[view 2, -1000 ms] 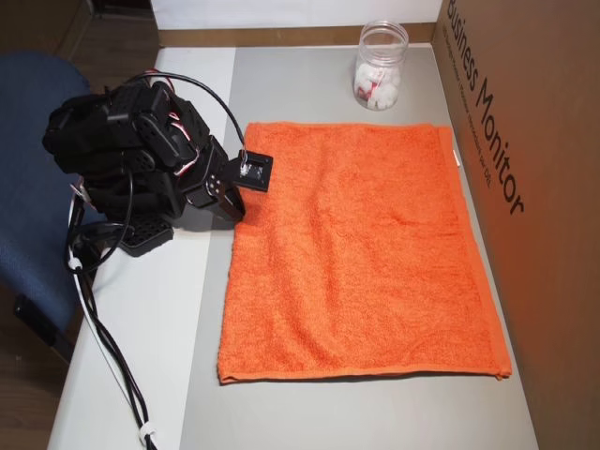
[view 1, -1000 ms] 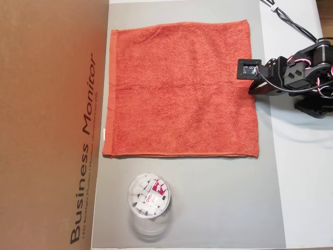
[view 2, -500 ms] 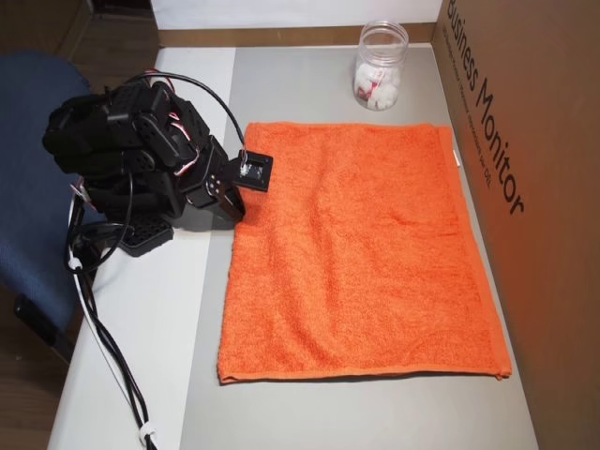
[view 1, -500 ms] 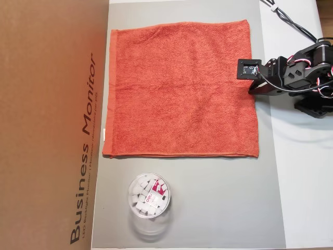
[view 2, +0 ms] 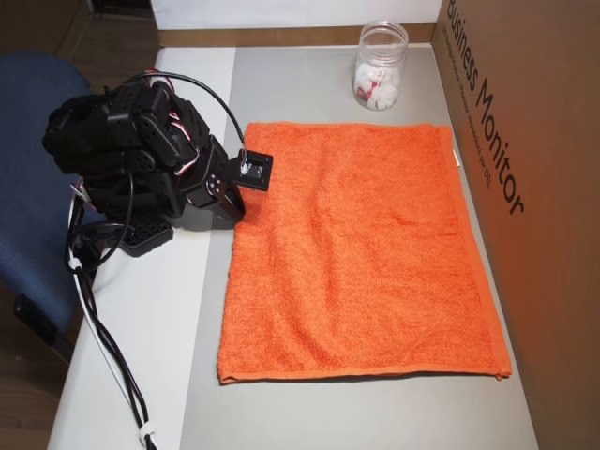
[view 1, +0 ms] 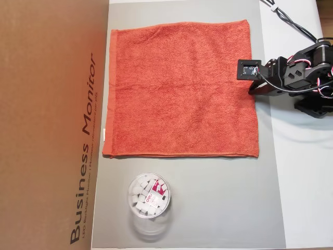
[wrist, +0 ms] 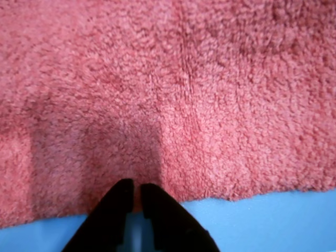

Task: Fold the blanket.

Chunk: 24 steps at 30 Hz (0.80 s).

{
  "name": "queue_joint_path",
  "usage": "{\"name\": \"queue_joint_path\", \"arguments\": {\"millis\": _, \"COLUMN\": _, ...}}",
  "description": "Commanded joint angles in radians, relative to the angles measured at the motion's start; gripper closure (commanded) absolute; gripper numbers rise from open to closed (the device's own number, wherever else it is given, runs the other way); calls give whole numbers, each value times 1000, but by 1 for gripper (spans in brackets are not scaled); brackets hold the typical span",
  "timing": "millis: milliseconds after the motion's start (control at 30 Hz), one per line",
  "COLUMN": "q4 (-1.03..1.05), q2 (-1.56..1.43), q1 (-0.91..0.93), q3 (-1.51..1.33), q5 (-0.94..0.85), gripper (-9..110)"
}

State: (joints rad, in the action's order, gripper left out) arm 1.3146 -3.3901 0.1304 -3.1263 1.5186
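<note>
- The blanket [view 1: 181, 88] is lying flat, folded in half, on the grey mat [view 1: 218, 203] on the worktop, likely so an edge can be lifted over.
- The jaws [wrist: 134, 190] are sitting nearly closed at the blanket's near edge, with no cloth visibly caught between them.

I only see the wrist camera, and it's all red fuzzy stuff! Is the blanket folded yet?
Observer: Yes. In both overhead views the blanket lies flat, folded in half, on a grey mat.
Operator: Where is my gripper on it?
Observer: The gripper is partway along the edge nearest the arm's base, not at a corner.
Operator: Is anything else nearby?
Observer: A clear jar holding white pieces stands on the mat, just past another edge of the blanket and not touching it.
</note>
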Motion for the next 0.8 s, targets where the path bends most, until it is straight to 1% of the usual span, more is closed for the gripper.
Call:
{"name": "queue_joint_path", "arguments": {"millis": 0, "q4": 5, "q2": -6, "q1": 8, "q3": -8, "q5": -8, "gripper": 102}}
{"name": "queue_joint_path", "arguments": {"millis": 267, "q4": -3, "q2": -6, "q1": 12, "q3": 3, "q5": 6, "gripper": 102}}
{"name": "queue_joint_path", "arguments": {"millis": 567, "q4": 11, "q2": 0, "q1": -5, "q3": 124, "q5": -11, "gripper": 102}}
{"name": "queue_joint_path", "arguments": {"millis": 767, "q4": 12, "q2": 129, "q1": -5, "q3": 258, "q5": -11, "gripper": 102}}
